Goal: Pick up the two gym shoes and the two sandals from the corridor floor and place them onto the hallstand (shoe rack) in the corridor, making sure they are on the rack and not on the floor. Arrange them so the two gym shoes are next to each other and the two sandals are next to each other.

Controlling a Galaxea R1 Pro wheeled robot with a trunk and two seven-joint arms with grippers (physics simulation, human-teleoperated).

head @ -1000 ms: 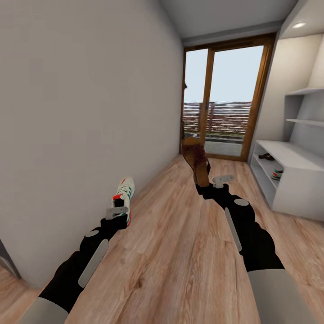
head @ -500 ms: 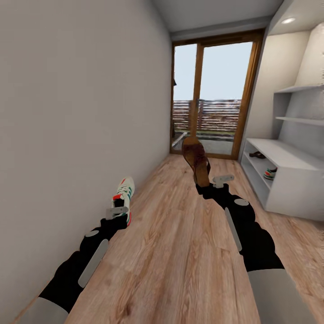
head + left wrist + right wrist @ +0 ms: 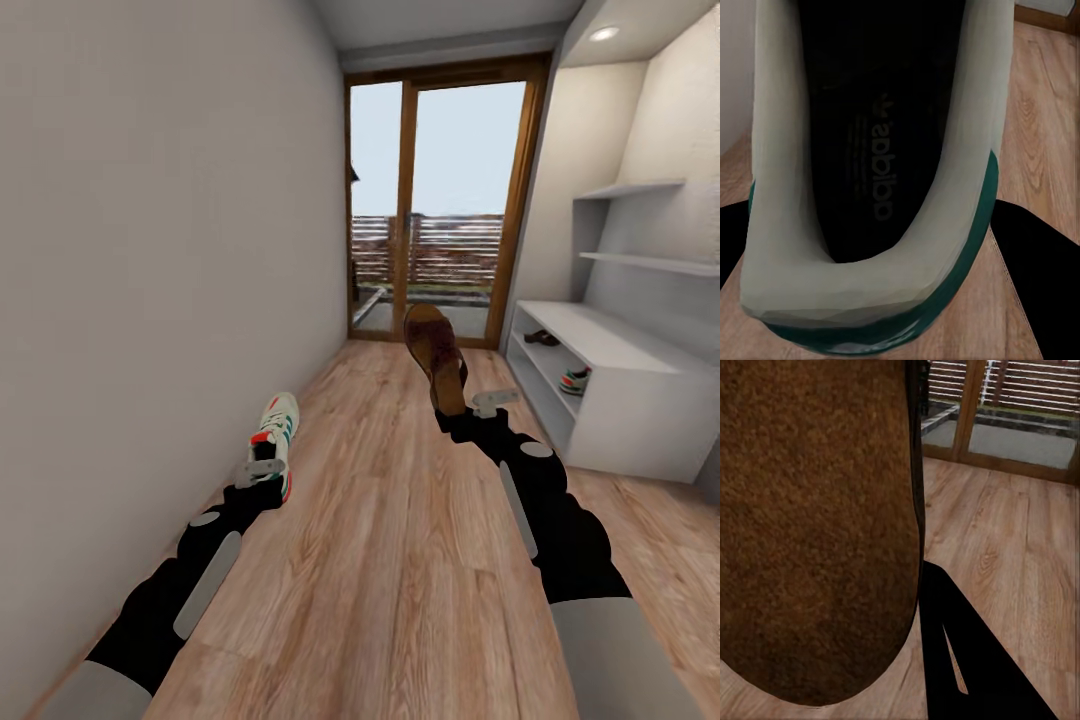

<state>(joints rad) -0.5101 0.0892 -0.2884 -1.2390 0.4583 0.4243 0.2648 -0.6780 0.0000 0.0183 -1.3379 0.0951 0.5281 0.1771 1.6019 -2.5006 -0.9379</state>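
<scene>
My left claw (image 3: 268,470) grips a gym shoe (image 3: 277,432), my right claw (image 3: 470,412) a sandal (image 3: 436,358); the sandal's hold looks thin and may slip before the hallstand (image 3: 640,400).

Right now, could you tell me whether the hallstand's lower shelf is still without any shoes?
No: in the head view a gym shoe already sits on the lower tier of the hallstand, with a sandal on the same tier.

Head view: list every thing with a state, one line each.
Gym shoe: held off the floor by left tool.
Sandal: held upright by right tool.
Second gym shoe: on hallstand's lower tier.
Second sandal: on hallstand, further back.
</scene>
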